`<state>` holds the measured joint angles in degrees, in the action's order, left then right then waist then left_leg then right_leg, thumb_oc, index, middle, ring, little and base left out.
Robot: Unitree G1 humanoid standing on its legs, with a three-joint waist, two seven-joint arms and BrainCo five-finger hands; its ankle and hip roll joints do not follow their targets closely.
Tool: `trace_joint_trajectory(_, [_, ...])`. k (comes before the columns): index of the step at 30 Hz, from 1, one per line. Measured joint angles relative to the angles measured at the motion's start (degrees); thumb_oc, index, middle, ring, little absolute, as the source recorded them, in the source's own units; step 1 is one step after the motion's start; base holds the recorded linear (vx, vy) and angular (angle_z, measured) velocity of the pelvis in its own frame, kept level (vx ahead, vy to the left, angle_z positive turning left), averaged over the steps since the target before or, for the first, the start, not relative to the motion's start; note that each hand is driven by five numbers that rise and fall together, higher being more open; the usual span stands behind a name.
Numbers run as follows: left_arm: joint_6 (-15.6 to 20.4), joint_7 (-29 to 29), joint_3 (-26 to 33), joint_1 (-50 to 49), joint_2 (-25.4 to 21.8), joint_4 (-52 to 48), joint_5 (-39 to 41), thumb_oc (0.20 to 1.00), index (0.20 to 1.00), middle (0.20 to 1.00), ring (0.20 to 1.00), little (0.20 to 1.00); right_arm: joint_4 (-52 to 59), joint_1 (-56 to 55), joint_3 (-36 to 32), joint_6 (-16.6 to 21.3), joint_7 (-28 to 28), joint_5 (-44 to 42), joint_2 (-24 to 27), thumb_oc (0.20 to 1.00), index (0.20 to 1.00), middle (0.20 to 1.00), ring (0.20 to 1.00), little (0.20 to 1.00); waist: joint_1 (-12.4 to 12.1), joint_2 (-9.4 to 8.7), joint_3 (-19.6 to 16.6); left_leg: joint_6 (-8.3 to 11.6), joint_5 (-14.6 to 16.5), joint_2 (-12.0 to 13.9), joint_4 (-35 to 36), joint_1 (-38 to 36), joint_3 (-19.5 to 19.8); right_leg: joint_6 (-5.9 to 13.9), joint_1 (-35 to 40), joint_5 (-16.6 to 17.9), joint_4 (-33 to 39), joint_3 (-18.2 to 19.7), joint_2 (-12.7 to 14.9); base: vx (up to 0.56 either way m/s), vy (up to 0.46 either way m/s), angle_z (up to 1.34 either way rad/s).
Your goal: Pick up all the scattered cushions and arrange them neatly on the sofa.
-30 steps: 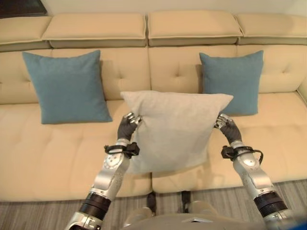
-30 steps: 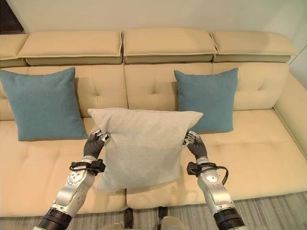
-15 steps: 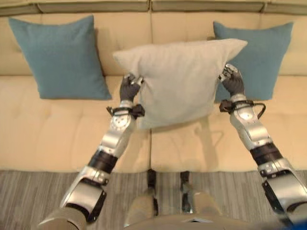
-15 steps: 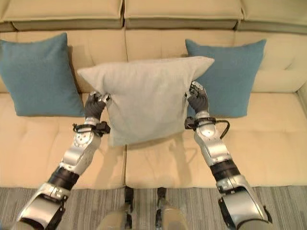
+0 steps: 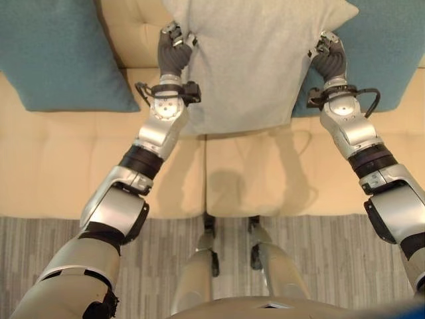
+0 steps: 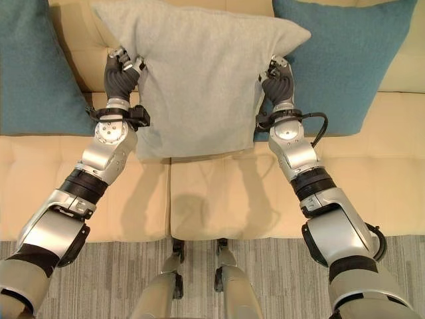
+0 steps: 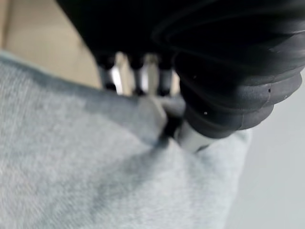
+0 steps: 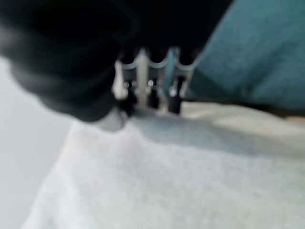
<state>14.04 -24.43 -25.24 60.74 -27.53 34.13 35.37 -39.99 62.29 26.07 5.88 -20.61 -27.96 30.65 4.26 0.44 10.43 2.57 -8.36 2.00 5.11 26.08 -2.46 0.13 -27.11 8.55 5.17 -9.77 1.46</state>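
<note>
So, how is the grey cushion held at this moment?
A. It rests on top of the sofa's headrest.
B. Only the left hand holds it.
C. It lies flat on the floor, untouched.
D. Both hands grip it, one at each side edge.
D: the left hand and the right hand each pinch a side edge of the grey cushion, which is held up between the two blue cushions, above the sofa seat.

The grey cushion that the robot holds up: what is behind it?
Behind the grey cushion the beige sofa's backrest shows at its side, and a teal cushion is partly covered by its right edge. Whatever lies directly behind its middle is hidden.
</note>
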Motion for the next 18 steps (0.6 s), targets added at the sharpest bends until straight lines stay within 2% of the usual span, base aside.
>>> trace_joint_trajectory(13, [0.7, -1.0, 1.1, 0.6, -0.6, 0.0, 0.1, 0.2, 0.2, 0.2, 0.2, 0.2, 0.1, 2.4, 2.4, 0.2, -0.3, 0.0, 0.5, 0.2, 0.2, 0.2, 0.2, 0.2, -0.8, -0.11, 0.0, 0.01, 0.0, -0.2, -1.6, 1.9, -0.1, -0.06, -0.8, 0.1, 0.0, 0.0, 0.3, 0.0, 0.002, 0.02])
trace_joint_trajectory(17, [1.0, -1.1, 3.7, -3.2, -0.5, 0.0, 0.1, 0.2, 0.2, 0.2, 0.2, 0.2, 0.1, 2.4, 2.7, 0.1, -0.4, 0.0, -1.6, 0.2, 0.2, 0.2, 0.2, 0.2, -1.3, -1.23, 0.6, 0.19, 0.2, -1.0, -6.1, 3.4, -0.2, -0.28, 0.3, 0.3, 0.0, 0.0, 1.2, 0.01, 0.005, 0.1])
trace_joint_trajectory(18, [1.0, -1.2, 4.1, -4.1, -0.5, 0.0, 0.1, 0.2, 0.2, 0.2, 0.2, 0.2, 0.1, 2.5, 2.9, 0.2, -0.4, 0.0, -1.8, 0.2, 0.2, 0.2, 0.2, 0.2, -1.9, -1.24, 0.6, 0.4, -0.1, -0.6, -4.6, 2.7, 0.0, -0.28, 0.3, 0.3, 0.0, -0.1, 0.7, -0.01, 0.026, 0.13])
